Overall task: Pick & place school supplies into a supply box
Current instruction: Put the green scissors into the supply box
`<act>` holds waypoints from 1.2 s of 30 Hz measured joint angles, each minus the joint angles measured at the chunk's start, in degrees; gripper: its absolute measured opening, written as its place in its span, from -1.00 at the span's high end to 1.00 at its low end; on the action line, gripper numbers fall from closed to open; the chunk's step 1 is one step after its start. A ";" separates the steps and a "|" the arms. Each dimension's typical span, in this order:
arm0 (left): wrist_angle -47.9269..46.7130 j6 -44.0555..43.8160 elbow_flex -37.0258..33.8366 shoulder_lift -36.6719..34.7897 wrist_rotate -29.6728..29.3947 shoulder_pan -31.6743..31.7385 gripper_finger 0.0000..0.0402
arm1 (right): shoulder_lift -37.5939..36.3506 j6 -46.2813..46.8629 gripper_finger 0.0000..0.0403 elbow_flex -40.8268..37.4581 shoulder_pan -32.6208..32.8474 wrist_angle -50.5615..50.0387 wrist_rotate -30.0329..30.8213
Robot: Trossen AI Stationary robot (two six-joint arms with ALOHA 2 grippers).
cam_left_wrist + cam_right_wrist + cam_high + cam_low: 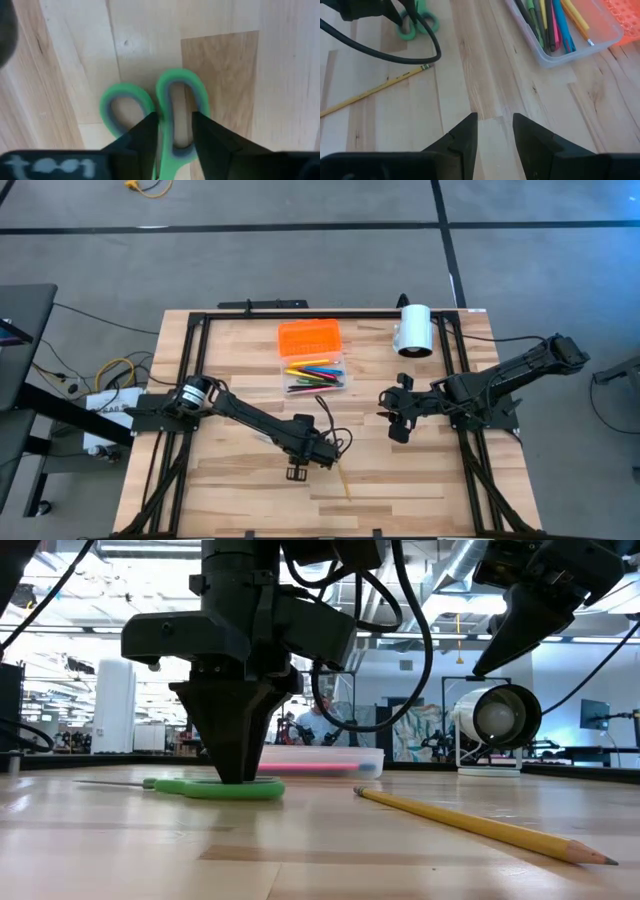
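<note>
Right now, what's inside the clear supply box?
The supply box holds a row of pens and pencils, lying lengthwise: yellow, blue, pink, green and dark ones show. Its orange lid is off, lying beside it. Whatever lies beneath those pens is covered.

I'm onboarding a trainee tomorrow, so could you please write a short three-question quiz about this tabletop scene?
1. True or false: the yellow pencil already lies inside the supply box.
2. Multiple choice: the left pincer is down over which item? A) the white cylinder B) the green-handled scissors C) the orange lid
3. Fill in: the right pincer hangs above the table with its fingers ____.

Key
1. False: it lies loose on the table, near the front edge.
2. B: the fingers straddle one handle loop.
3. Open, holding nothing.
</note>
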 joint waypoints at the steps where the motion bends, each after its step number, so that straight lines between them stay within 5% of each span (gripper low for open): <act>1: -0.05 0.00 0.00 0.00 0.03 0.00 0.37 | 0.00 0.00 0.41 0.00 0.00 0.00 0.07; 8: -3.13 -1.31 0.00 0.00 0.63 -0.33 0.21 | 0.00 0.02 0.41 0.00 0.00 0.00 0.10; 36: 2.26 -1.54 -2.60 -0.36 -1.93 1.68 0.24 | 0.00 0.66 0.41 -0.02 0.00 0.01 0.65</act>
